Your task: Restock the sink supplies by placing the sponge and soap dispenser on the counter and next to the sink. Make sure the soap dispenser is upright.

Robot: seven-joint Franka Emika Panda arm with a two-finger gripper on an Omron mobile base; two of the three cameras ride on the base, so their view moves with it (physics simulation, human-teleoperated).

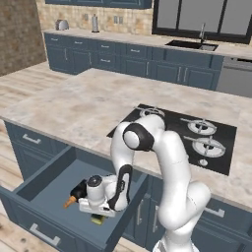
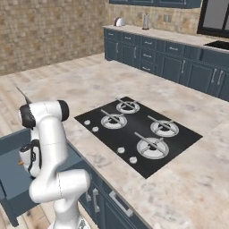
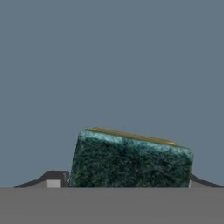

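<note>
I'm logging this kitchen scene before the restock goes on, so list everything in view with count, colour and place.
sponge: one, dark green scrub face over a yellow body, on the drawer floor between the finger tips.
soap dispenser: one, black with an orange pump, lying in the drawer beside the hand.
drawer: one, dark blue, pulled open under the island.
gas hob: one, black, four burners, set in the island worktop.
counter: one, beige marbled, along the far wall over dark blue cabinets.
sink: one, black, set in that counter, chrome faucet behind.
toaster: one, silver, far left of the counter.
gripper: one, white, lowered into the drawer, jaws apart around the sponge.
</note>
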